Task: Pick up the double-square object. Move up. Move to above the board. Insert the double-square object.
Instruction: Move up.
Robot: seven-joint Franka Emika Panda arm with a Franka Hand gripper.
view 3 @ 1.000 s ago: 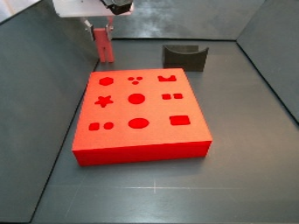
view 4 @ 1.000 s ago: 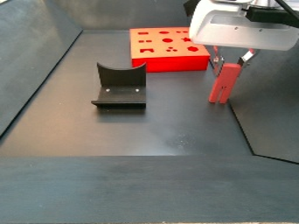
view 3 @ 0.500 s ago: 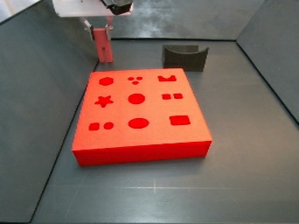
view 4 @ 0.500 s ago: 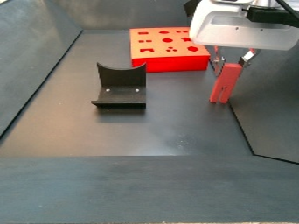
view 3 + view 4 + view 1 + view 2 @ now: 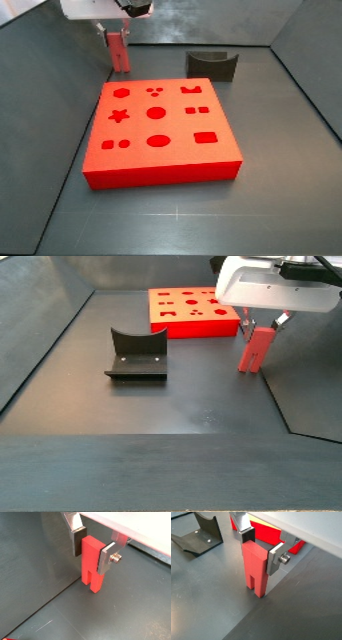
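Dark matte floor; tool (image 5: 260,548) clamps slim, notched double-square object (image 5: 255,568) upright.

End effector (image 5: 91,548) points straight down, fingers vertical, near the bench's side wall and off to one side of the board (image 5: 160,129). Both wrist views show its two silver plates (image 5: 276,558) with dark pads closed on the upper part of the double-square object (image 5: 255,569), one pad on each opposite face. The piece hangs upright below the fingertips. In both side views the white wrist housing (image 5: 274,291) sits directly above the grip.
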